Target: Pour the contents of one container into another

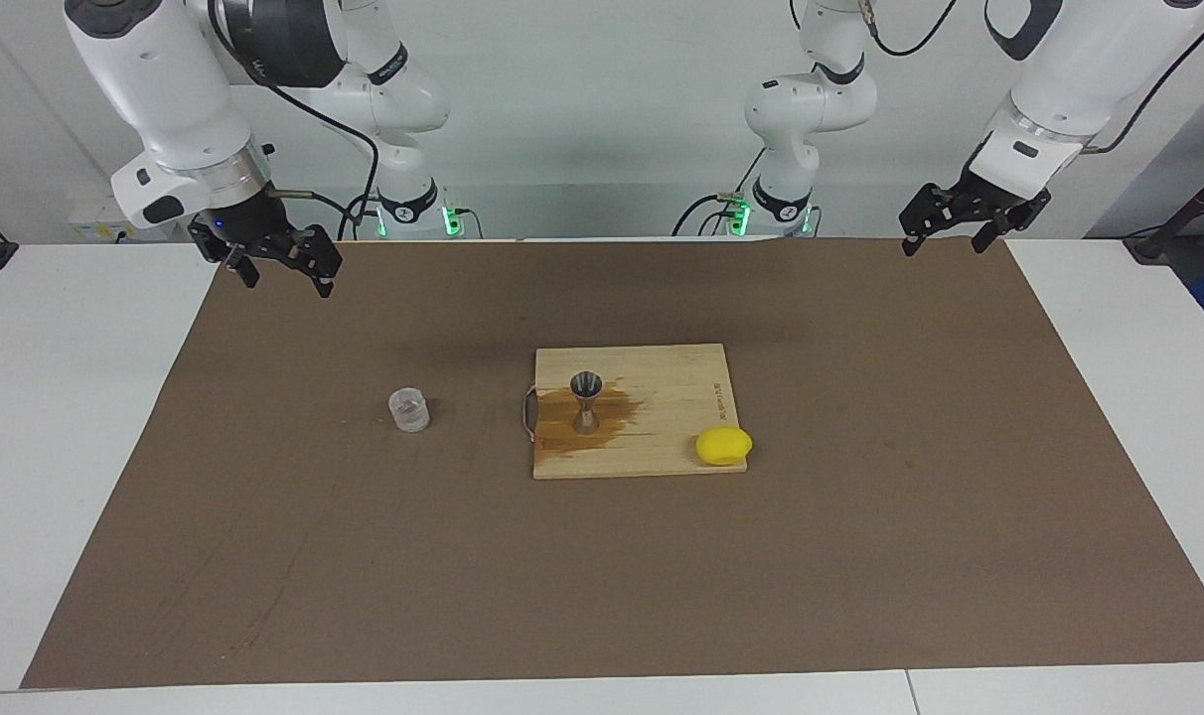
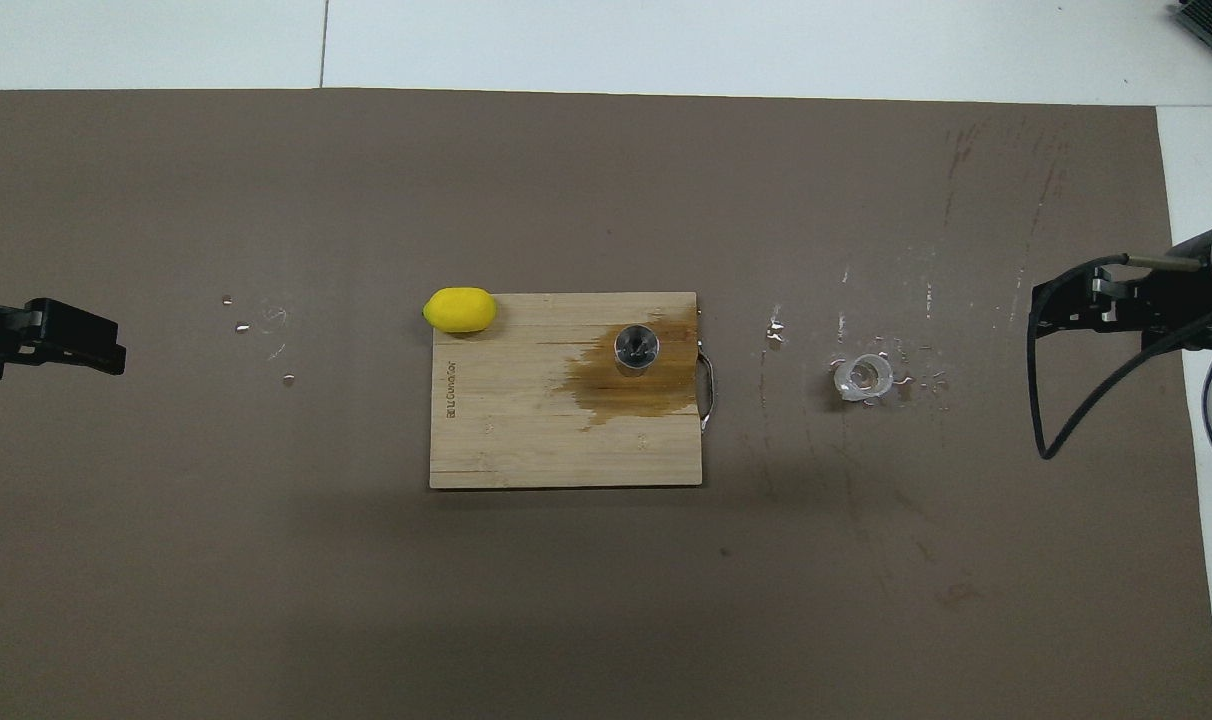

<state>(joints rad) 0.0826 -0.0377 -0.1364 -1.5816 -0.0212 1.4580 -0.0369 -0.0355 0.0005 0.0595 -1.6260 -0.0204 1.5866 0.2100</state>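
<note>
The clear glass cup (image 1: 408, 409) stands upright on the brown mat, beside the wooden board toward the right arm's end; it also shows in the overhead view (image 2: 863, 378). The steel jigger (image 1: 587, 402) stands upright on the board, on a dark wet stain, and also shows from above (image 2: 636, 347). My right gripper (image 1: 286, 281) is open and empty, raised over the mat's edge at its own end, well apart from the cup; the overhead view shows it too (image 2: 1056, 305). My left gripper (image 1: 945, 243) is open and empty, raised over the mat's edge at its own end (image 2: 66, 340).
The wooden cutting board (image 1: 662, 447) (image 2: 526, 440) lies mid-mat, its metal handle toward the cup. A yellow lemon (image 1: 723, 445) sits at the board's corner toward the left arm's end (image 2: 459, 309). Small water droplets dot the mat around the cup.
</note>
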